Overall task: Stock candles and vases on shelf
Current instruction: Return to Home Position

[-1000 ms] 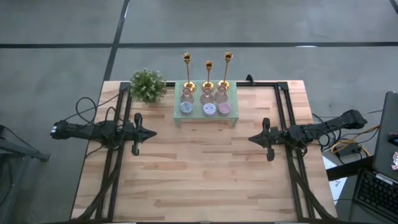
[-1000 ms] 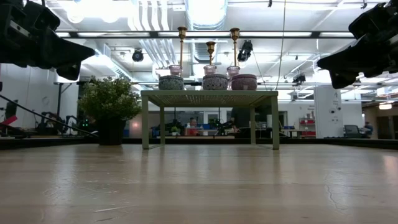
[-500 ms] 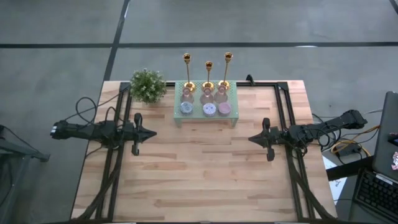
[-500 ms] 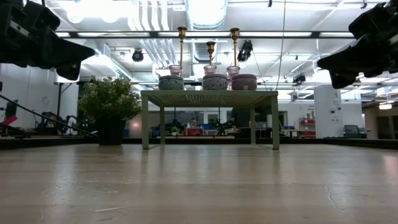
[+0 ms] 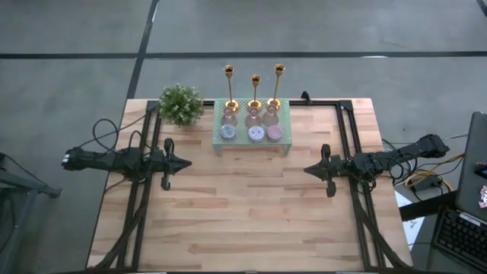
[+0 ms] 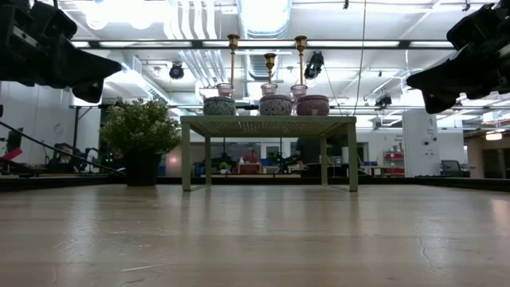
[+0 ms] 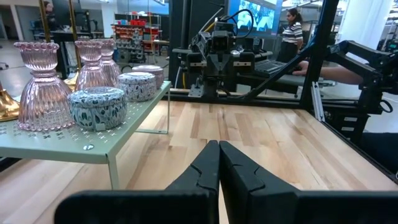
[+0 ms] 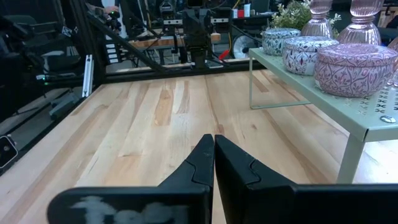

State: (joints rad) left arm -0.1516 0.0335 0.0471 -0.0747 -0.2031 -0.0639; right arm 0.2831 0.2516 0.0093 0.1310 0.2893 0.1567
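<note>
The pale mint-green shelf [image 5: 252, 144] stands on its short legs at the table's far middle. On its mesh top, three squat candles stand in a front row: blue-grey [image 5: 227, 133], lavender [image 5: 256, 134], mauve-pink [image 5: 275, 133]. Three pink glass vases [image 5: 230, 116] [image 5: 252, 117] [image 5: 270, 116] stand behind them. My left gripper [image 5: 187, 162] is shut and empty over the table's left side. My right gripper [image 5: 307, 170] is shut and empty over the right side. Both are above the table top and apart from the shelf.
Three tall gold candlesticks [image 5: 254, 90] stand at the shelf's far edge. A leafy green potted plant [image 5: 180, 105] stands left of the shelf. Bare wooden table top [image 5: 243, 213] spreads between and in front of the arms. A person [image 7: 292, 28] shows in the room beyond.
</note>
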